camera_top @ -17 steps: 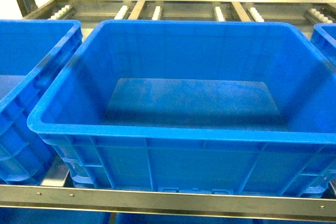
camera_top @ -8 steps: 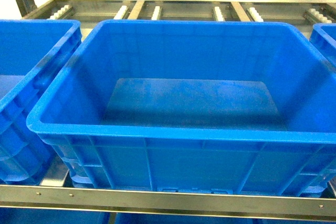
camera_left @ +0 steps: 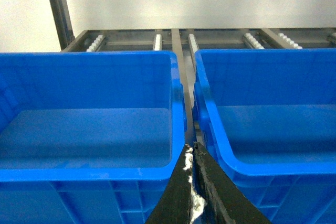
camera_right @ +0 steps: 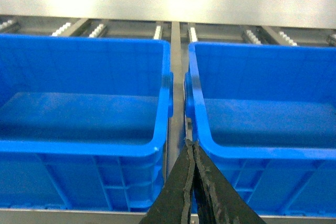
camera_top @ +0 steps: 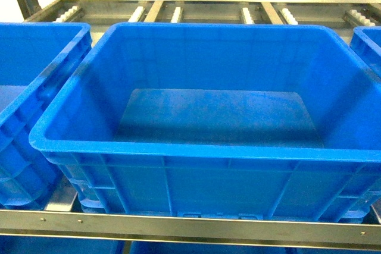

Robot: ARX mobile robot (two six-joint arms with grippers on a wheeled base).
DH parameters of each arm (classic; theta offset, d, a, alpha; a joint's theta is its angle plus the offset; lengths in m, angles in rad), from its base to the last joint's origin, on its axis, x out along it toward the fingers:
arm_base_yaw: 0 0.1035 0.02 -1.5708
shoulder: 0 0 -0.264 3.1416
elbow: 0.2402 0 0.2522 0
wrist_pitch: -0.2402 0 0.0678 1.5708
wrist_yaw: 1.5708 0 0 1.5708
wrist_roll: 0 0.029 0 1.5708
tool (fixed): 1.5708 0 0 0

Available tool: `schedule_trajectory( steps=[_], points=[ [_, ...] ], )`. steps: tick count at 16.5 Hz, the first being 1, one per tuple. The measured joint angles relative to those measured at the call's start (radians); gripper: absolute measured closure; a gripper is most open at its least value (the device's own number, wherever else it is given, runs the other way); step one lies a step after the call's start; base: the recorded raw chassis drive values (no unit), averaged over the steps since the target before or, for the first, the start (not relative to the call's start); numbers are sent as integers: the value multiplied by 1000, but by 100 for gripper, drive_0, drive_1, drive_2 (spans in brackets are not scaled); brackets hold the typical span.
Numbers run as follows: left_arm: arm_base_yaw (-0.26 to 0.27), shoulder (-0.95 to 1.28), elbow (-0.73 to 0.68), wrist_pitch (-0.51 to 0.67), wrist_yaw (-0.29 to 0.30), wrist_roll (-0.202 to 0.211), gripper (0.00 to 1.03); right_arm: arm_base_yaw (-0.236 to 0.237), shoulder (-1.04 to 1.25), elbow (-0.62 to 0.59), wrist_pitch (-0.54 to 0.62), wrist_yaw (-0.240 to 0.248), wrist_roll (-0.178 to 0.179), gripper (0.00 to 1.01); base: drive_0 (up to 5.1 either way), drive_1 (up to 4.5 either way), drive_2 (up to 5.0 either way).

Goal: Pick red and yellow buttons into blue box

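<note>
The blue box (camera_top: 65,96) fills the middle of the head view, a deep crate whose floor is bare. The red and yellow buttons are out of view in every frame. Neither gripper shows in the head view. In the left wrist view my left gripper (camera_left: 190,148) is shut with nothing in it, and white scuffs show along its pads. Its tips sit before the gap between two blue crates (camera_left: 89,174) (camera_left: 262,171). My right gripper (camera_right: 190,142) is likewise shut and empty, in front of the gap between two crates (camera_right: 79,148) (camera_right: 268,153).
More blue crates (camera_top: 36,57) (camera_top: 366,43) flank the box on the left and right. They stand on a metal roller rack (camera_top: 196,11) with a steel front rail (camera_top: 178,227). A pale wall lies behind, and an upright post (camera_left: 56,9) rises at the far left.
The head view has crept slightly, so the box sits a touch further left in frame. Both my grippers have shut and shifted a little; nothing else has moved.
</note>
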Motion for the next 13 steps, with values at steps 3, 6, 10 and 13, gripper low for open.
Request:
schedule_trajectory(
  steps=[3,6,10,13],
  points=[
    [0,-172,0,-167,0,0,101,0,-2,-3,-15,0,0,99,0,0,0],
    [0,-170,0,-179,0,0,101,0,-2,-3,-14,-1,0,99,0,0,0],
    [0,-170,0,-182,0,0,101,0,-2,-3,-14,-1,0,99,0,0,0],
    [0,-170,0,-182,0,0,74,0,-2,-3,-14,-1,-1,66,0,0,0]
  ],
)
